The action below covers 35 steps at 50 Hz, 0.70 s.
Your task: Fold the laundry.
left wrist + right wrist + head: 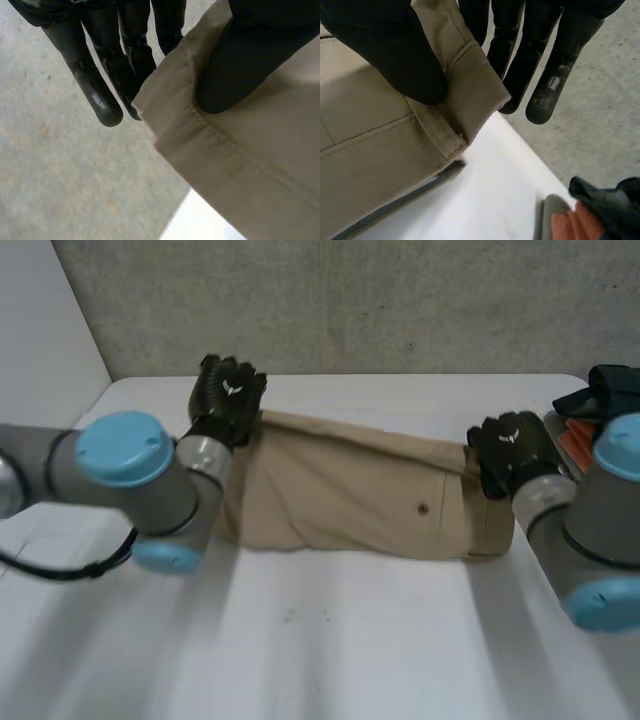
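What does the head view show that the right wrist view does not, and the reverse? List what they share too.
Head view adds: the left hand at the tan cloth's far corner, and a button. Right wrist view adds: the right hand's thumb pinching the hem against its fingers. Shared: cloth, right hand, table, clothes pile.

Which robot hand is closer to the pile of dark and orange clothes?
Right. The right hand pinches the tan cloth at its corner beside the pile; the left hand pinches the opposite corner.
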Motion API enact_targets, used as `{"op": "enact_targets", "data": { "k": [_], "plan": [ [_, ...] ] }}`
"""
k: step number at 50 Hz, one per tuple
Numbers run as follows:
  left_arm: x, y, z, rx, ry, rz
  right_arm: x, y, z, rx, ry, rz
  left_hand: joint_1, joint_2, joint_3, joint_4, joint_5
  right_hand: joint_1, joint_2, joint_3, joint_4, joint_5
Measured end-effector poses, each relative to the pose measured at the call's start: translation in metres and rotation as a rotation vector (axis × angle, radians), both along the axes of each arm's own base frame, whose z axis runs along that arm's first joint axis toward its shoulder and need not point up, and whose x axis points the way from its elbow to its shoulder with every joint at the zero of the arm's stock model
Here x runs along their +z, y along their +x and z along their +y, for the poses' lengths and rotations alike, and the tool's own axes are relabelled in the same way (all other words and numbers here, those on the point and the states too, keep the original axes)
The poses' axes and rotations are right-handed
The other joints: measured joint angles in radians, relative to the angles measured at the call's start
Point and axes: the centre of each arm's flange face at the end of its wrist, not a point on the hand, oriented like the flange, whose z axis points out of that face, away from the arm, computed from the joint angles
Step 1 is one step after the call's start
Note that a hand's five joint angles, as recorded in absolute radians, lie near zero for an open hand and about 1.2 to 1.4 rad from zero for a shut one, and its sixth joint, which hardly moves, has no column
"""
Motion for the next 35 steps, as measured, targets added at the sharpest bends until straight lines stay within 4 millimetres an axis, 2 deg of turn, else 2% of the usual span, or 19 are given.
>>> {"op": "enact_targets", "data": {
  "k": [5, 8, 9, 10, 11, 12, 13, 14, 15, 16, 17, 22, 27, 30, 35],
  "plan": [
    [-0.017, -0.024, -0.041, -0.052, -0.081, 0.000, -0.013, 0.012, -0.042, -0.025, -0.065, 0.000, -0.004, -0.008, -0.005, -0.005, -0.002, 0.000, 0.000, 0.000, 0.000, 0.000],
    [-0.031, -0.035, -0.058, -0.079, -0.112, 0.008, -0.028, 0.019, -0.070, -0.043, -0.120, 0.019, -0.007, -0.045, -0.039, -0.044, -0.005, -0.019, -0.031, -0.026, -0.027, -0.023],
    [-0.033, -0.036, -0.061, -0.083, -0.116, 0.009, -0.031, 0.020, -0.073, -0.045, -0.126, 0.022, -0.007, -0.045, -0.039, -0.044, -0.005, -0.064, -0.096, -0.089, -0.092, -0.081],
    [-0.041, -0.040, -0.067, -0.092, -0.128, 0.013, -0.037, 0.022, -0.081, -0.049, -0.141, 0.032, -0.431, -0.414, -0.403, -0.416, -0.364, -0.225, -0.245, -0.246, -0.248, -0.225],
    [-0.044, -0.041, -0.069, -0.095, -0.131, 0.014, -0.042, 0.024, -0.086, -0.052, -0.149, 0.041, -0.431, -0.414, -0.403, -0.416, -0.364, -0.322, -0.367, -0.365, -0.345, -0.318],
    [-0.050, -0.044, -0.072, -0.098, -0.136, 0.017, -0.050, 0.025, -0.092, -0.055, -0.160, 0.055, -0.431, -0.414, -0.403, -0.416, -0.364, -0.516, -0.550, -0.544, -0.542, -0.510],
    [-0.050, -0.044, -0.072, -0.098, -0.136, 0.017, -0.050, 0.025, -0.092, -0.055, -0.160, 0.055, -0.431, -0.414, -0.403, -0.416, -0.364, -0.516, -0.550, -0.544, -0.542, -0.510],
    [-0.056, -0.045, -0.074, -0.098, -0.138, 0.019, -0.056, 0.027, -0.096, -0.057, -0.166, 0.064, -0.897, -0.866, -0.849, -0.860, -0.802, -0.698, -0.781, -0.773, -0.767, -0.739],
    [-0.058, -0.045, -0.075, -0.098, -0.137, 0.020, -0.058, 0.027, -0.097, -0.057, -0.167, 0.067, -0.970, -0.959, -0.942, -0.960, -0.901, -0.758, -0.890, -0.890, -0.876, -0.848],
    [-0.060, -0.046, -0.075, -0.095, -0.134, 0.021, -0.060, 0.027, -0.099, -0.059, -0.172, 0.072, -0.973, -0.983, -0.971, -0.988, -0.928, -0.758, -0.890, -0.890, -0.876, -0.848],
    [-0.059, -0.045, -0.074, -0.092, -0.130, 0.022, -0.058, 0.027, -0.099, -0.059, -0.176, 0.069, -0.973, -0.989, -0.977, -0.994, -0.929, -0.792, -0.957, -0.974, -0.951, -0.937],
    [-0.046, -0.040, -0.064, -0.075, -0.105, 0.028, -0.031, 0.025, -0.090, -0.058, -0.186, 0.028, -0.973, -0.990, -0.977, -0.994, -0.929, -0.792, -0.957, -0.974, -0.951, -0.938],
    [-0.021, -0.027, -0.038, -0.060, -0.039, 0.061, 0.007, 0.013, -0.059, -0.052, -0.114, -0.042, -0.973, -0.991, -0.977, -0.994, -0.929, -0.792, -0.957, -0.974, -0.951, -0.938],
    [-0.014, -0.019, -0.023, -0.058, 0.010, 0.091, 0.012, 0.007, -0.041, -0.045, -0.027, -0.066, -0.973, -0.991, -0.977, -0.994, -0.929, -0.792, -0.957, -0.974, -0.951, -0.938],
    [-0.006, -0.002, 0.012, -0.065, 0.134, 0.175, 0.004, -0.002, -0.008, -0.042, 0.189, -0.112, -0.973, -0.991, -0.977, -0.994, -0.929, -0.788, -0.952, -0.949, -0.949, -0.934]
  ]
}}
